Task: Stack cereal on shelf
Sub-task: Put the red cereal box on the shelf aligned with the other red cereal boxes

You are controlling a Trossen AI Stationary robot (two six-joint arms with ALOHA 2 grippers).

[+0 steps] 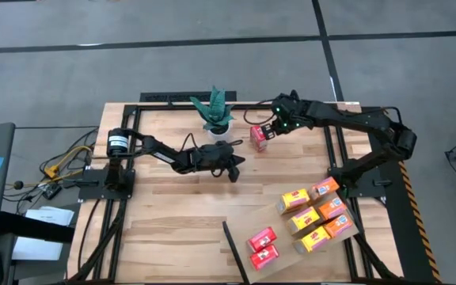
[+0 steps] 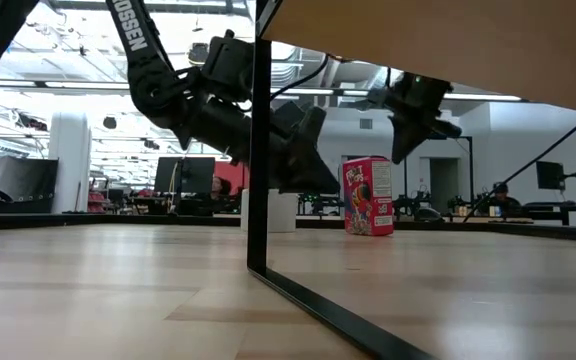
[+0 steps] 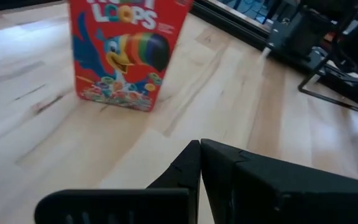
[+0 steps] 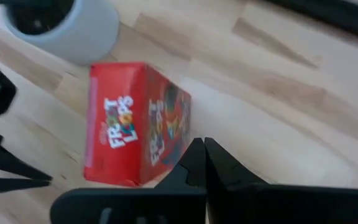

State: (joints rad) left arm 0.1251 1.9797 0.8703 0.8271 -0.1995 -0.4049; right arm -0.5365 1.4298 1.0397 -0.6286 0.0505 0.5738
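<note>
Near the table's far edge: one red cereal box stands upright beside the potted plant.
Right gripper: clenched, empty, hovering just beside this box.
Left gripper: clenched, empty, near the table's middle.
Other boxes: near right corner, by the shelf.
Advice: release the fingers first, then grasp the narrow sides squarely.
Writing: "Froot Loops", with a toucan.

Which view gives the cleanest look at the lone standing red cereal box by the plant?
Left wrist view: the red cereal box stands upright, printed front clear, though its top is cut off. The low view shows the whole box, far off. The high view shows it small, from above. In the right wrist view it is partly hidden by fingers.
</note>
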